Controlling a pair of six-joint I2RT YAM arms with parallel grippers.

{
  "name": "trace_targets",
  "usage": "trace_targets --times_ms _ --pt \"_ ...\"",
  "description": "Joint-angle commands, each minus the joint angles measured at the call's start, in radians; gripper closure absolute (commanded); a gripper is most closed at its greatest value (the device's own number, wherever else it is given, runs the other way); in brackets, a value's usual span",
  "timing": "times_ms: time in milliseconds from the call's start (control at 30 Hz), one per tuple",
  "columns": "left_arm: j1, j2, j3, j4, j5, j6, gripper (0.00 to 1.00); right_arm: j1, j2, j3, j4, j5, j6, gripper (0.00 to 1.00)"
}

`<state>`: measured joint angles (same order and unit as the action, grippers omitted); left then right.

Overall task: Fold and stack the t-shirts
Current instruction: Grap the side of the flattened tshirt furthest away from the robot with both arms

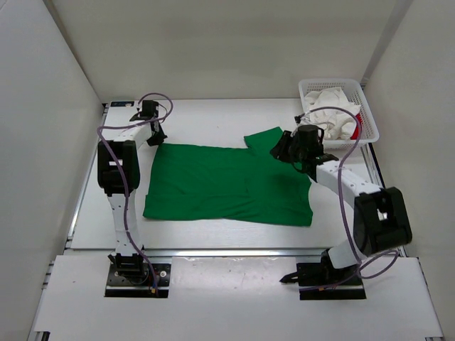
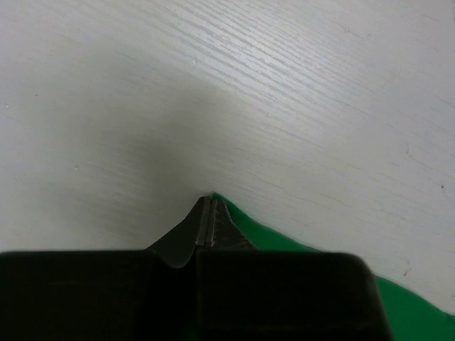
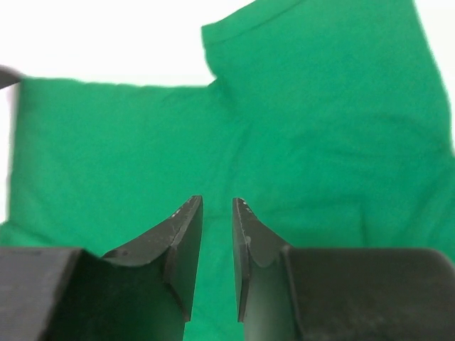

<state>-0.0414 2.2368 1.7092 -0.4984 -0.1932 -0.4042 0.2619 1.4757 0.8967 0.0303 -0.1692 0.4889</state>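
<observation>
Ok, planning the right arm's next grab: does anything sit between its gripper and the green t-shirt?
Nothing visible does. The right gripper hangs open over the bare green t-shirt near its sleeve; the basket stands apart, at the far right corner.

Top external: high and behind, looking down.
Left wrist: close, at the green t-shirt (image 2: 419, 320) corner.
Right wrist: close above it (all three views share it).

A robotics lab test cell is being shown. A white table (image 1: 213, 121) is being boxed in by plain white wall panels (image 1: 43, 106) on three sides, and the cabled left arm (image 1: 117, 170) and right arm (image 1: 380, 217) are being held on black base plates (image 1: 138, 280) bolted at its near edge.
</observation>
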Motion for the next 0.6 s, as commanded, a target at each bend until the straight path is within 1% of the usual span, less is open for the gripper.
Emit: trace_targets --times_ms 0,67,133,267,300,333,400,467,567 --pt "0.014 -0.1 -0.071 0.032 0.018 -0.016 1.0 -0.042 0.119 0.129 0.019 0.04 -0.056 0.78" --pt "0.015 -0.13 -0.123 0.079 0.027 -0.025 1.0 -0.065 0.239 0.207 -0.012 0.06 -0.068 0.8" --pt "0.011 -0.16 -0.163 0.103 0.034 -0.033 1.0 -0.073 0.308 0.278 -0.059 0.092 -0.087 0.79" --pt "0.008 -0.219 -0.194 0.136 0.054 -0.05 1.0 -0.076 0.455 0.442 -0.099 0.16 -0.137 0.78" --pt "-0.003 -0.227 -0.2 0.133 0.049 -0.053 1.0 -0.078 0.48 0.503 -0.133 0.168 -0.147 0.78" --pt "-0.005 -0.236 -0.204 0.138 0.049 -0.053 1.0 -0.075 0.532 0.584 -0.171 0.204 -0.162 0.78" --pt "-0.012 -0.256 -0.207 0.144 0.045 -0.056 1.0 -0.073 0.636 0.69 -0.242 0.229 -0.187 0.78" --pt "-0.018 -0.259 -0.21 0.147 0.041 -0.054 1.0 -0.075 0.693 0.769 -0.3 0.264 -0.194 0.79" --pt "-0.014 -0.267 -0.226 0.159 0.063 -0.067 1.0 -0.087 0.756 0.858 -0.346 0.261 -0.193 0.77"
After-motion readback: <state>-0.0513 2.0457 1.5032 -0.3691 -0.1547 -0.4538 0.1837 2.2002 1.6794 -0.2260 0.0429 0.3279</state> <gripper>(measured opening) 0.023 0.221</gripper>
